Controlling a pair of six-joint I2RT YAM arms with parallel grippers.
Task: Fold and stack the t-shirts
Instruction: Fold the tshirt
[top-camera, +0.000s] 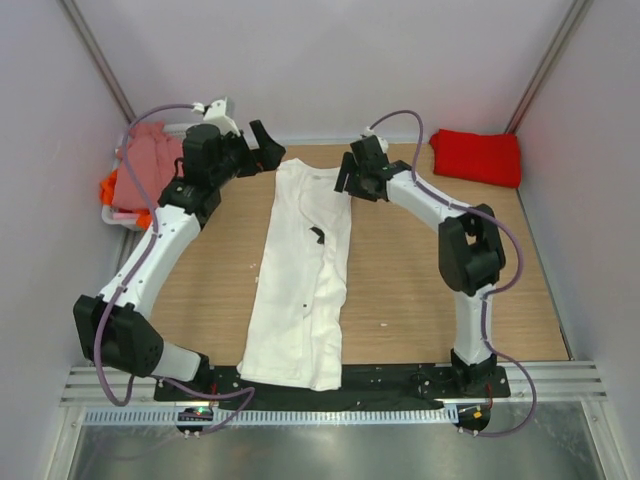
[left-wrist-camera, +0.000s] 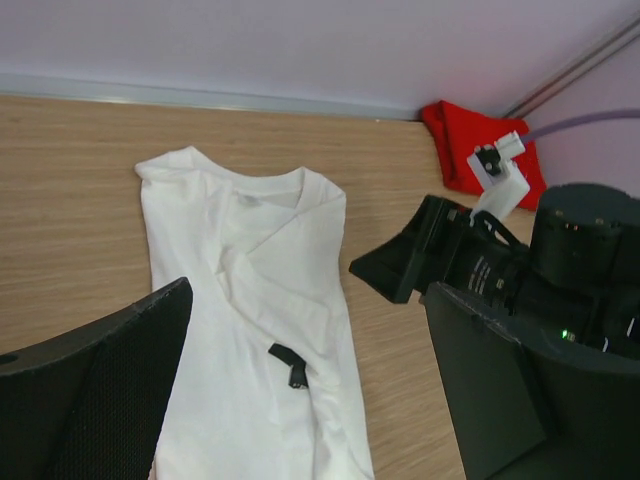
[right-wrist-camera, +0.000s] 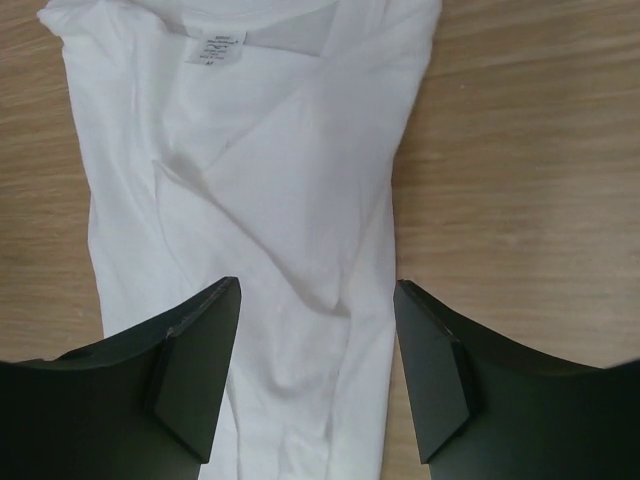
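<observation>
A large white t-shirt (top-camera: 300, 280) lies folded lengthwise down the middle of the table, collar at the far end, with a small black print (top-camera: 317, 236). My left gripper (top-camera: 268, 148) is open and empty above the table just left of the collar. My right gripper (top-camera: 347, 172) is open and empty over the shirt's upper right edge. In the right wrist view the open gripper (right-wrist-camera: 315, 375) hovers over the white cloth (right-wrist-camera: 260, 180). The left wrist view shows the shirt (left-wrist-camera: 250, 290) and a bright red folded shirt (left-wrist-camera: 470, 140). The red shirt (top-camera: 477, 157) lies at the back right. Pink (top-camera: 145, 160) and orange (top-camera: 110, 186) shirts lie at the back left.
A white slotted basket (top-camera: 118, 215) holds the pink and orange shirts at the back left edge. Walls close the table on three sides. Bare wood (top-camera: 430, 310) lies right of the white shirt and more (top-camera: 210, 280) lies left of it.
</observation>
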